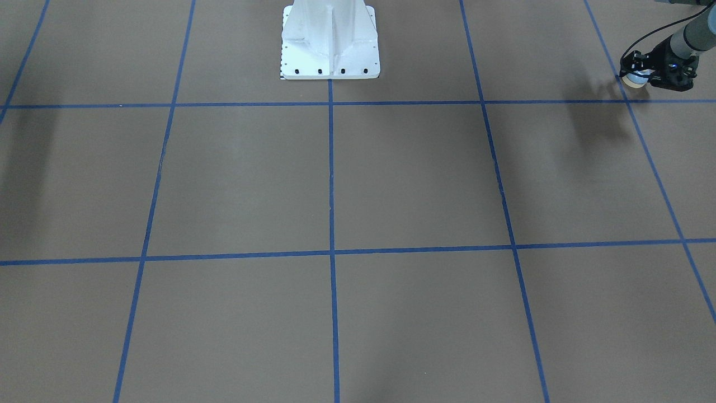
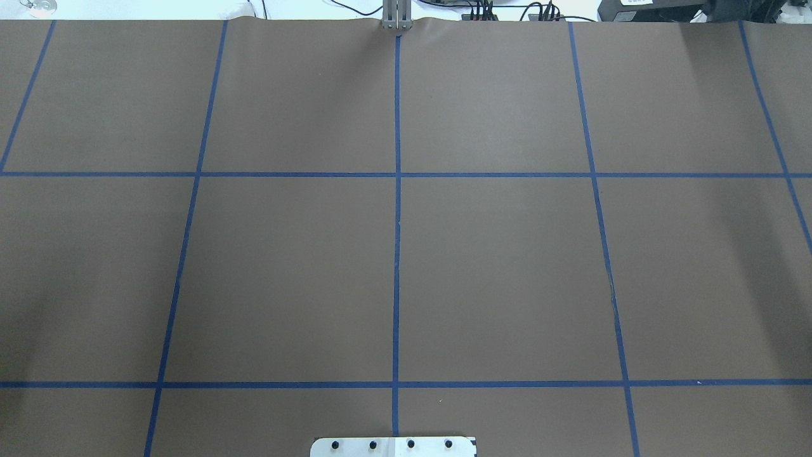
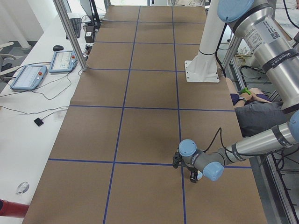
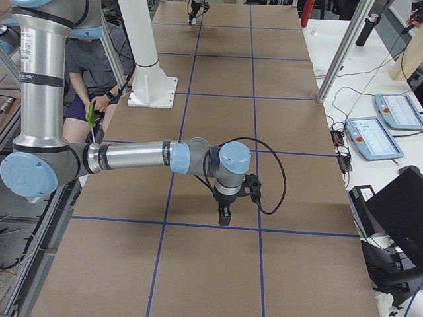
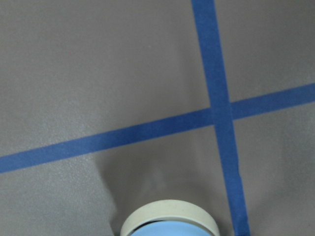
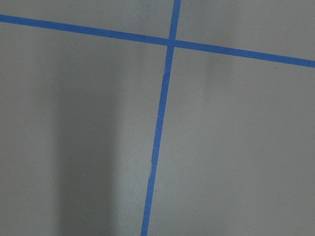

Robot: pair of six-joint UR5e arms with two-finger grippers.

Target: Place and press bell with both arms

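Note:
The light-blue bell (image 1: 635, 79) with its cream rim sits between the black fingers of my left gripper (image 1: 636, 71) at the table's near-left corner, close to a blue tape crossing. The gripper is still mostly open around it and casts a shadow on the paper. The left wrist view shows only the bell's cream rim and blue dome (image 5: 170, 222) at the bottom edge, with no fingers. In the exterior left view the left gripper (image 3: 194, 175) hangs low over the table. My right gripper (image 4: 225, 214) shows only in the exterior right view, pointing down above a tape line; it is wide open.
Brown paper with a blue tape grid (image 2: 397, 254) covers the table. The white pedestal (image 1: 330, 42) stands at the robot's side. A person sits beside the table (image 4: 99, 72). Tablets and cables (image 3: 46, 65) lie on the white side bench.

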